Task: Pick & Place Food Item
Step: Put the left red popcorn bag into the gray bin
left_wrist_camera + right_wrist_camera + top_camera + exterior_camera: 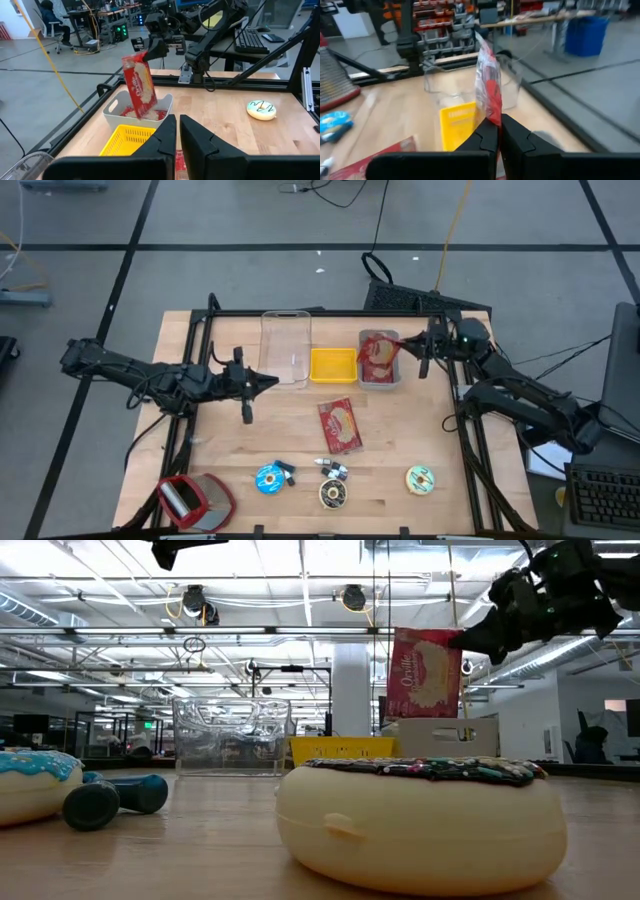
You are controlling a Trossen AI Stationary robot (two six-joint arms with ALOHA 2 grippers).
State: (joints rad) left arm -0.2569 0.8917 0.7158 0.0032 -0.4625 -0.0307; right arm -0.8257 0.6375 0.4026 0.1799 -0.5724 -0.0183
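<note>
My right claw (420, 346) pinches the top of a red popcorn bag (140, 91) and holds it up just under itself, over the white bin (114, 113), which I think already has another red bag in it. So the pick looks done, and the drop is still left, plus the red bag (339, 425) lying on the table. My left claw (272, 381) hangs almost shut and empty.

Open tabletop (420, 430) between the back-row bins and front-row donuts, blocked only by a flat red packet (339, 425) lying mid-table.
</note>
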